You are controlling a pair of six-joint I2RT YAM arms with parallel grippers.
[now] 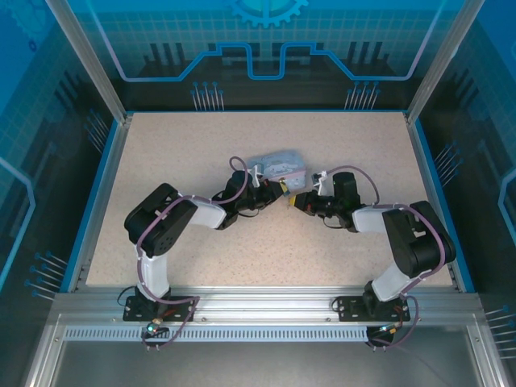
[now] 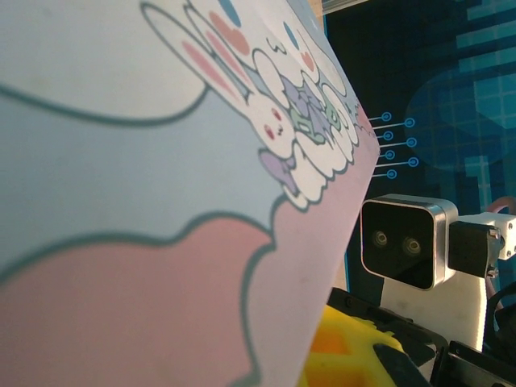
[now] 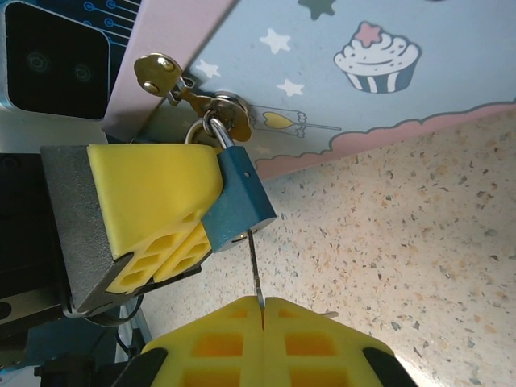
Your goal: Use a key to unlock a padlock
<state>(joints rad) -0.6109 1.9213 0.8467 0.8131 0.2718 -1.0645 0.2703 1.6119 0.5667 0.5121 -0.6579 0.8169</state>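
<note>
Top view: the tin (image 1: 278, 165) is seen at the middle of the table (image 1: 185, 153), with the left claw (image 1: 270, 193) and the right claw (image 1: 292, 198) met at its near side.
Left wrist view: the tin's bunny picture is seen very close.
Right wrist view: the padlock (image 3: 238, 201) is hung on the tin's clasp. The key (image 3: 255, 270) is stuck in its bottom and pinched by the right claw.
Left claw: closed narrow, touching the padlock's side.

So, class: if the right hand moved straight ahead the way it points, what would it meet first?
The padlock, most likely: the key pinched in the right hand reaches its underside.
</note>
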